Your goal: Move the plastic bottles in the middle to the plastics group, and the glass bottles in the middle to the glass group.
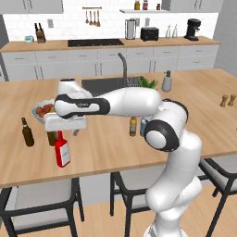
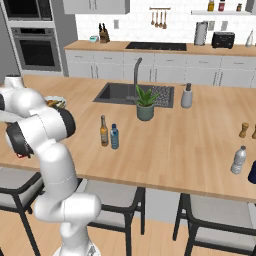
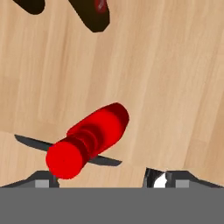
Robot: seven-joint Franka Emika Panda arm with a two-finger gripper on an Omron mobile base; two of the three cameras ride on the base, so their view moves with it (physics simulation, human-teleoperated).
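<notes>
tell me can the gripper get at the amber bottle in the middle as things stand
Probably yes. The gripper is open above the red bottle, and the amber bottle stands upright with bare counter between them.

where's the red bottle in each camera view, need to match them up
Left base view: the red bottle stands at lower left near the counter's front edge, just below the gripper.
Right base view: mostly hidden behind the arm, with a bit of red showing at the left.
Hand view: seen from above, cap nearest, lower centre.
Shared landmark: the dark brown bottle beside it, at the hand view's top.
</notes>
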